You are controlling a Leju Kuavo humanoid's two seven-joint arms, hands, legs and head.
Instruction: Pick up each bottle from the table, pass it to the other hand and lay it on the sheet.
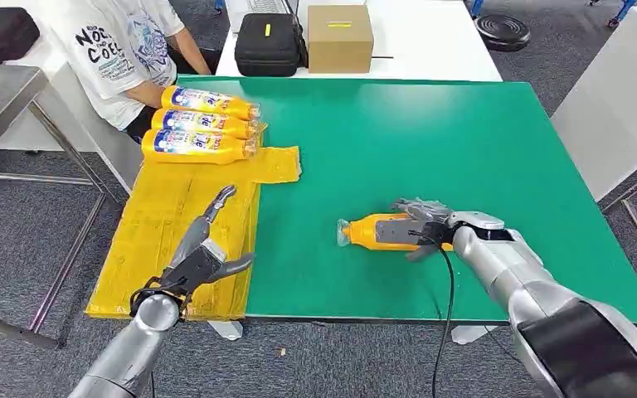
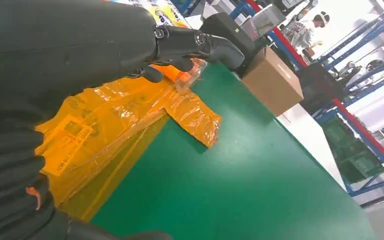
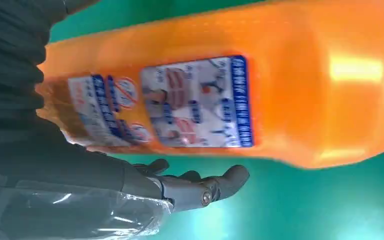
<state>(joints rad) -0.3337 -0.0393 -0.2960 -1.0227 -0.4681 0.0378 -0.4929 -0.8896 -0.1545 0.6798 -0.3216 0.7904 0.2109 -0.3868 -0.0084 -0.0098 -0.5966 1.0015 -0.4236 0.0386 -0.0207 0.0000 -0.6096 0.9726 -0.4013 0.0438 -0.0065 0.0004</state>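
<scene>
**Right robot hand over the fourth bottle, left one free**

Head cam, lower centre of frame: I've got the right robot hand [image 1: 425, 225] open over the orange plastic bottle w/ blue-and-white label [image 1: 379, 231]. Bottle lies on its side on the green bench [image 1: 464, 141], clear cap end pointing to frame left, fingers [image 1: 415, 207] spread over its fat end. It's resting on the surface. Right wrist cam confirms: bottle body fills most of the pic, label facing the lens, thumb [image 3: 200, 187] lying along it, green surface behind.

Left robot hand [image 1: 207, 249] sits lower left of frame, over the crinkly yellow plastic sheet [image 1: 166, 224], holding nothing, fingers spread wide, one pointing up-frame. Left wrist cam shows same sheet, its edge folded onto the green top.

Three more orange bottles [image 1: 203, 123] lie side by side at upper left, on the far end of the sheet, caps to frame right, touching each other.

Top of frame: a black zip case [image 1: 269, 43] beside a brown cardboard box [image 1: 339, 37], both on a white table [image 1: 431, 41]. A person in a white printed T-shirt [image 1: 124, 50] sits at upper left, just beyond the three bottles.
</scene>
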